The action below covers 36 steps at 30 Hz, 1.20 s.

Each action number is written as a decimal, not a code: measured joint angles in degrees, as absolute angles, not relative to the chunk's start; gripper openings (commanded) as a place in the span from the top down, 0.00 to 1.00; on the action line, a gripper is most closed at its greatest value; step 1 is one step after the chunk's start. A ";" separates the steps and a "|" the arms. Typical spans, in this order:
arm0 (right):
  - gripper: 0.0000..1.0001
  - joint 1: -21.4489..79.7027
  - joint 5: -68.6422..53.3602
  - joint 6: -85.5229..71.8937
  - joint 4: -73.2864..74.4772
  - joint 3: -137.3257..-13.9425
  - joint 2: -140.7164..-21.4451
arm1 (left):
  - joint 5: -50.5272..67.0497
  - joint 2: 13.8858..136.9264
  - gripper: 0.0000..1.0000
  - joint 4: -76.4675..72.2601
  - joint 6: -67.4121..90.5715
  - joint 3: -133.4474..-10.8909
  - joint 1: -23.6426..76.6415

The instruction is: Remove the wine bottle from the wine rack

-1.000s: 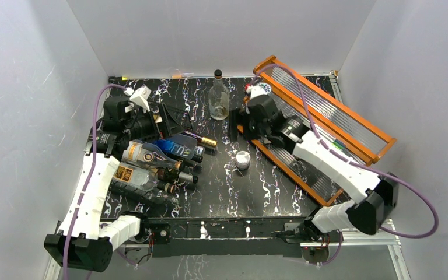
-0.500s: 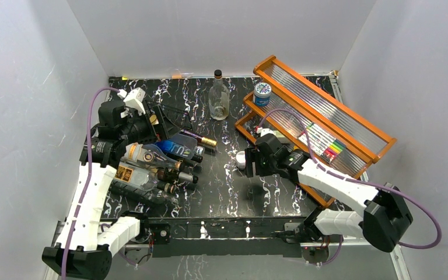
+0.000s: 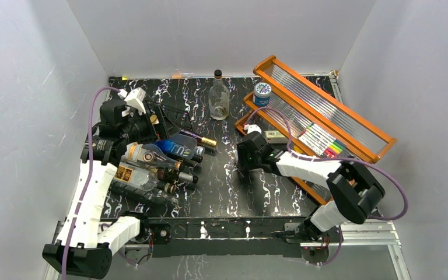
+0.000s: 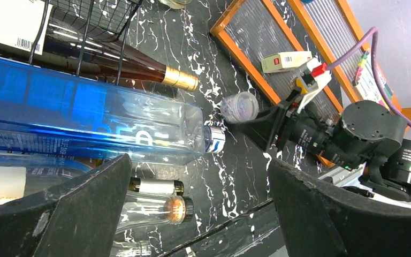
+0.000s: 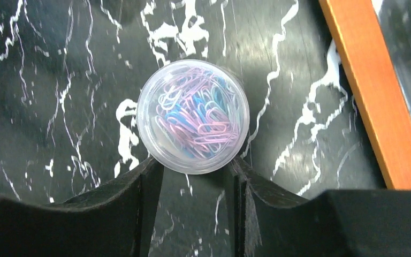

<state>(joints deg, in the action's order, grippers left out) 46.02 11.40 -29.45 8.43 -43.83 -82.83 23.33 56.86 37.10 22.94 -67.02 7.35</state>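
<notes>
The wine rack (image 4: 88, 19) is thin black wire at the table's left side (image 3: 172, 114). A dark wine bottle (image 4: 134, 67) with a gold foil cap (image 3: 209, 142) lies through its wires. A blue glass bottle (image 4: 91, 120) lies beside the wine bottle, with clear bottles (image 3: 151, 175) nearer me. My left gripper (image 4: 199, 166) hovers wide open above the bottle necks and holds nothing. My right gripper (image 5: 195, 168) is at mid table, its fingertips (image 5: 152, 171) right beside a small clear tub of paper clips (image 5: 192, 115).
An orange wood-framed shelf (image 3: 379, 140) lies slanted at the right, holding a blue-lidded jar (image 3: 262, 92), a white box (image 3: 275, 137) and coloured markers (image 3: 321, 140). A clear empty bottle (image 3: 219, 96) stands at the back. White walls close in three sides.
My right arm came off the orange shelf, dropped to the paper-clip tub and narrowed its jaws beside it. The left arm shifted only slightly and stayed open.
</notes>
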 measured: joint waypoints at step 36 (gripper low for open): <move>0.06 42.89 7.14 -20.73 9.63 -76.18 -103.48 | 23.33 56.58 0.02 38.68 21.52 -67.68 7.35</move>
<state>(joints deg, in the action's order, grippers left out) 42.89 7.14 -20.73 9.63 -76.18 -103.48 23.33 56.58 38.68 21.52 -67.68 7.35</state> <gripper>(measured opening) 0.937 0.982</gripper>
